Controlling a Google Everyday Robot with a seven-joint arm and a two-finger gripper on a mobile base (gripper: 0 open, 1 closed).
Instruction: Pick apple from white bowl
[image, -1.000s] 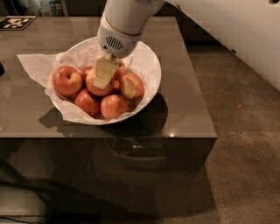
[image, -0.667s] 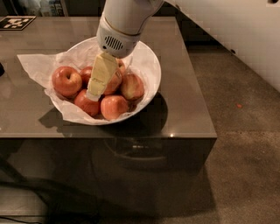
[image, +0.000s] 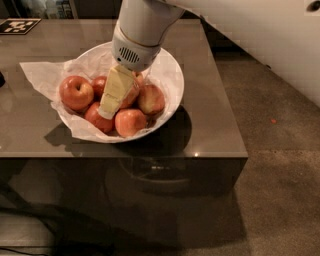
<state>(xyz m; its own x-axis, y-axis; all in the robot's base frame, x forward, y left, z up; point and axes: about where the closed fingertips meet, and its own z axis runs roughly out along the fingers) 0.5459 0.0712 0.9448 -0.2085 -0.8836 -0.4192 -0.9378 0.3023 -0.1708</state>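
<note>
Right, I read this as the reach-and-grasp step. The gripper (image: 107, 111) is down inside the bowl (image: 172, 75), slanting from the wrist at the far side toward the near left, with its tip low among the fruit. Whether it is spread, pressed together or pinching anything I cannot tell, as only one pale flank of it faces me.

The apple (image: 133, 94) I take to be mine sits in the middle of the pile, mostly hidden behind the gripper with just its right edge showing. The gripper seems to lie against it, though I can't confirm contact. I can't make out a sticker either, so that pick is a judgement.

Other apples crowd round it:
- the left apple (image: 76, 92)
- the near-left apple (image: 97, 119), just by the gripper's tip
- the near apple (image: 130, 122)
- the right apple (image: 151, 99)

All rest on crumpled paper (image: 40, 75) that spills over the left rim onto the table (image: 215, 125).

As far as I can judge, nothing is lifted yet. The next move calls for a sure hold on the middle apple alone, then a straight pull up clear of the rim. The neighbours sit tight against it, so one could roll or be dragged along, and the paper might catch.
</note>
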